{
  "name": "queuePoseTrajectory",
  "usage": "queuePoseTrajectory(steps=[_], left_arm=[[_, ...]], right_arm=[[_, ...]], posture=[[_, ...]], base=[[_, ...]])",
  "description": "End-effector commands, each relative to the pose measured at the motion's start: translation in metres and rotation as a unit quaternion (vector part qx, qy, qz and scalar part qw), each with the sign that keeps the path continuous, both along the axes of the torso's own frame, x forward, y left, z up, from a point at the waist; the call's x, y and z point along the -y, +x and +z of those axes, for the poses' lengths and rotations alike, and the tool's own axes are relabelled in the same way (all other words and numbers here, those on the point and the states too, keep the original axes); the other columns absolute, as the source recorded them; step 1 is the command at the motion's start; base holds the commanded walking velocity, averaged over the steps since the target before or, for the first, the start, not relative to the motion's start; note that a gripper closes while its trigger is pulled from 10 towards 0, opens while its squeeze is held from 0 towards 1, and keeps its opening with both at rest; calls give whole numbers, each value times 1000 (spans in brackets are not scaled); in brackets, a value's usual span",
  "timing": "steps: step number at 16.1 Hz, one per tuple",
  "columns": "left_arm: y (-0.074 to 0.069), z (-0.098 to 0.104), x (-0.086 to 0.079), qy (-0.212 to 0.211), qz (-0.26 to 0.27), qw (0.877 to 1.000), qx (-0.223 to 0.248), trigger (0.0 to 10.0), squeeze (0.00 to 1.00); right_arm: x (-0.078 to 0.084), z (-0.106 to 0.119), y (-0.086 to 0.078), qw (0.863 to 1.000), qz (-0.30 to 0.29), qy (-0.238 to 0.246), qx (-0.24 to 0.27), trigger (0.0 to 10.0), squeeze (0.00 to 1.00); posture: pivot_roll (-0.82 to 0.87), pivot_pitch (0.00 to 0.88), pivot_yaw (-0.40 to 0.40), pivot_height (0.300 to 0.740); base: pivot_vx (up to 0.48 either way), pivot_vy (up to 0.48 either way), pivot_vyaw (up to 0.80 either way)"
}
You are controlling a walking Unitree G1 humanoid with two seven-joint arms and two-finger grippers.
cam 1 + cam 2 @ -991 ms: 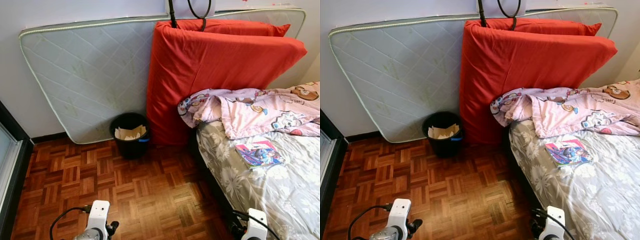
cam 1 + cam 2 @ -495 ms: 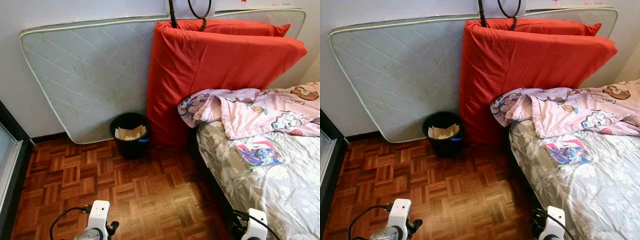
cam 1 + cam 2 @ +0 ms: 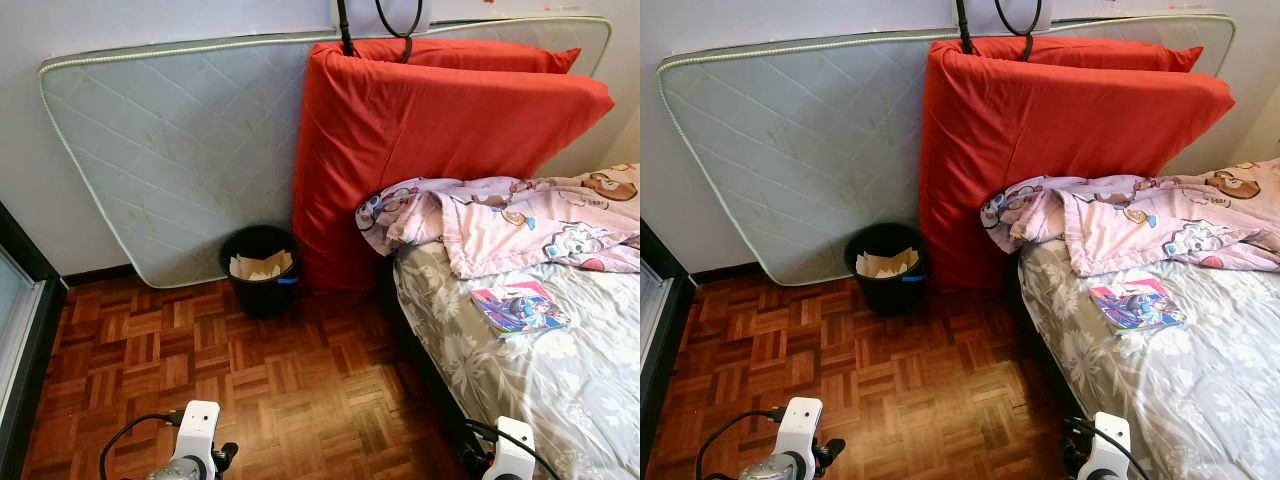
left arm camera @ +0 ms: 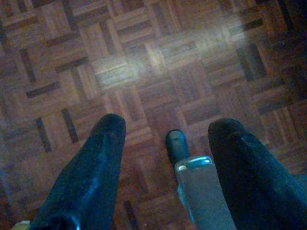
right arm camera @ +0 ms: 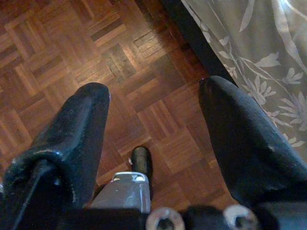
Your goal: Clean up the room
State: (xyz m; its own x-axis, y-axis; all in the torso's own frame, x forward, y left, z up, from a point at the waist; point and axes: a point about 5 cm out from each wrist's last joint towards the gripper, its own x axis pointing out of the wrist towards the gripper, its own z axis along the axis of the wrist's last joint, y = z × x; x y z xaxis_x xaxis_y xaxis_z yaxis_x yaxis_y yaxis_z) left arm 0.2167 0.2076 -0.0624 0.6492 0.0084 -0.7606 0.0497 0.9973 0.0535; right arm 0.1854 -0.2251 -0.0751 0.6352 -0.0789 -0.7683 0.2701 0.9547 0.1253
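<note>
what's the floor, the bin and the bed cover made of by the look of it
Floor: wood parquet, small blocks in a basket-weave pattern, with a slight sheen where light reflects.
Bin: probably black plastic, smooth and matte, though the look leaves it open; paper sits inside.
Bed cover: soft woven fabric, grey with a white floral print, creased.
</note>
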Motion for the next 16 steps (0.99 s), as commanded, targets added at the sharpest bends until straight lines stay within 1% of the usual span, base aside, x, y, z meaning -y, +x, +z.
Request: queuePoseTrajectory(steps=[1,5,6,7,8,16], left_arm=[[-2,-1,0,4,-2,1000,-8,10000,0],[-3,-2,0,6,-5,1000,-11,10000,0],[-3,-2,-1,15,-10,1000,-13,10000,0],[-4,-2,-1,12,-9,1000,-13,10000,0],[-3,-2,-1,11,-10,1000,-12,10000,1000],[-4,-2,0,10,-9,1000,-12,10000,1000]], right_arm=[[1,-1,-3,1000,-4,3,-2,10000,0],[1,-2,-4,1000,-2,2,-5,10000,0],[-1,-2,-4,1000,-1,11,-3,10000,0],[-1,-2,-4,1000,-1,10,-3,10000,1000],[-1,-2,-4,1000,-2,9,-4,10000,1000],[0,-2,-5,1000,-4,5,-4,10000,1000]], posture=[[18,0,-23,740],[15,0,-21,740],[16,0,-21,740],[17,0,-20,740],[16,0,-20,740],[18,0,-20,740]], base=[[0,0,0],[0,0,0],[0,0,0],[0,0,0],[0,0,0],[0,0,0]])
